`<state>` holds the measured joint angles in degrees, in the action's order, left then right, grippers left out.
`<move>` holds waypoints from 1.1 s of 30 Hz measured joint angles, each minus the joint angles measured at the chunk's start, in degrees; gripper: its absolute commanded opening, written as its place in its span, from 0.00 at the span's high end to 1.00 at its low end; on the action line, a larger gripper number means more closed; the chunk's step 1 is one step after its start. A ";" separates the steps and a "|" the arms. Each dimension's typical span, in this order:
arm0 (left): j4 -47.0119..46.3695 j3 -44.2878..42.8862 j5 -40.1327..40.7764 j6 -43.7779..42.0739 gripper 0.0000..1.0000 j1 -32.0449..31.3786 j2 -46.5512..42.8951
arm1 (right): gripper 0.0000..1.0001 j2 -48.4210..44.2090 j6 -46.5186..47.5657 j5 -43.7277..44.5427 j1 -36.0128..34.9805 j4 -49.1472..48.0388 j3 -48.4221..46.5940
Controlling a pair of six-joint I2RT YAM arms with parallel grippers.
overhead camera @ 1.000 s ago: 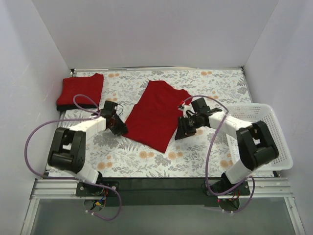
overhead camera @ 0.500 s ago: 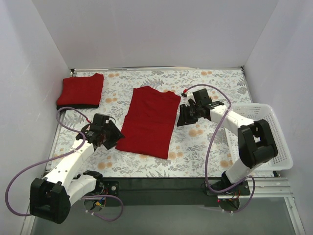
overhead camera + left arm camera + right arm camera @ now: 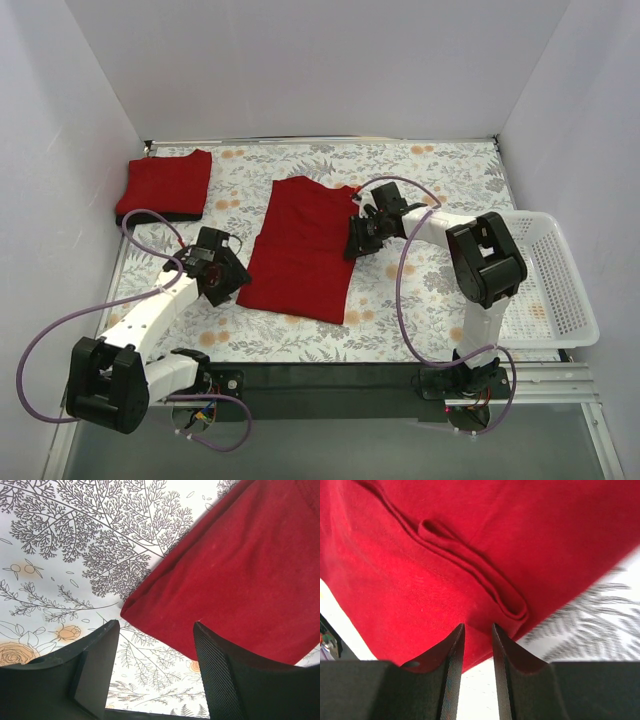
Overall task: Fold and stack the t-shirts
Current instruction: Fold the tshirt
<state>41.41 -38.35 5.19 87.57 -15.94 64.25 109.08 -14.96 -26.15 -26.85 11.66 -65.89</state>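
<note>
Red cotton t-shirt (image 3: 305, 250) awaiting fold: left pincer (image 3: 155, 626) wide at 8 o'clock corner; right pincer (image 3: 478, 628) narrow on 3 o'clock hem, grip unclear.

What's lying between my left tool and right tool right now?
The red t-shirt, flat on the floral tablecloth, fills the stretch between left tool and right tool; the top view shows it.
</note>
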 measured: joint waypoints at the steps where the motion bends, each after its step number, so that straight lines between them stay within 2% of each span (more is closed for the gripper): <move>1: 0.07 -0.04 0.00 -0.24 0.40 0.00 0.26 | 0.69 0.24 -0.15 -0.59 0.74 -0.09 0.00; 11: 0.61 -0.20 -1.86 -3.37 0.29 -0.02 4.76 | 0.67 -0.33 0.42 2.49 5.20 -0.42 -0.02; 13: 0.70 -0.39 -2.82 -3.72 0.26 -0.28 5.09 | 0.57 -0.94 0.90 3.80 5.40 0.09 -0.04; 17: 0.66 -1.27 -4.85 -3.76 0.23 -2.19 5.07 | 0.50 -4.87 2.36 7.19 5.75 2.40 0.22; 21: 0.57 -1.55 -5.90 -3.21 0.23 -5.07 5.92 | 0.45 -13.18 3.32 9.68 6.03 4.17 3.21; 26: 1.09 -2.64 -5.77 -2.16 0.30 -9.79 10.47 | 0.43 -24.35 3.58 13.07 5.99 7.93 9.94; 33: 2.23 -4.94 -3.26 -1.42 0.40 -13.03 13.68 | 0.42 -32.79 2.99 16.44 3.91 12.94 18.29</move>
<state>43.64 -43.29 1.93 86.15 -28.97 77.93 76.29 -11.97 -9.72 -22.94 24.60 -47.59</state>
